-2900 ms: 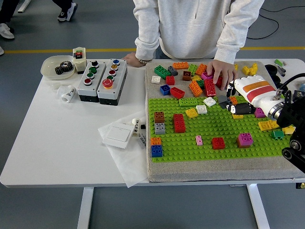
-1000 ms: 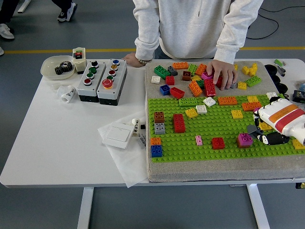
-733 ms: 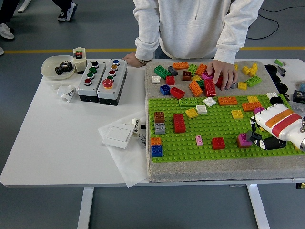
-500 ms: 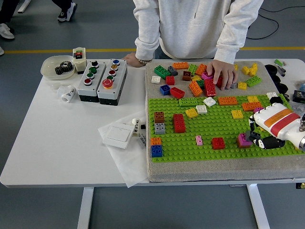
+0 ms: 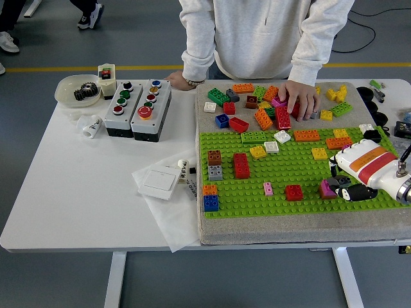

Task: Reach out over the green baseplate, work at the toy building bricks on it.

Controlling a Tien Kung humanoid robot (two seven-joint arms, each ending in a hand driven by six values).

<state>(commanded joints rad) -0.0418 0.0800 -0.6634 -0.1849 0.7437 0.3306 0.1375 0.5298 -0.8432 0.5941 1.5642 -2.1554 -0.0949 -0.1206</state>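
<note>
The green baseplate [image 5: 289, 170] lies on a grey mat and carries scattered bricks: a red one [image 5: 241, 165], brown on grey [image 5: 214, 164], orange on blue [image 5: 210, 198], and another red [image 5: 294, 192]. A magenta brick [image 5: 326, 188] stands near the plate's right front. My right hand [image 5: 339, 181], white with orange and red stripes, comes in low from the right. Its black fingers [image 5: 350, 192] hold a dark grey brick at the magenta brick's top right, with the thumb in front. My left arm is out of view. A person's hand [image 5: 298, 96] rests on the loose bricks behind the plate.
The person's other hand [image 5: 186, 80] rests on the table's far edge. Two grey button boxes [image 5: 138, 106] and a bowl with a gear [image 5: 80, 90] stand at the back left. A white switch plate [image 5: 159, 181] lies on paper left of the mat.
My right hand came from the plate's back right to its front right. It then slid left onto the magenta brick and kept its fingers as far open as before. The person has not moved.
</note>
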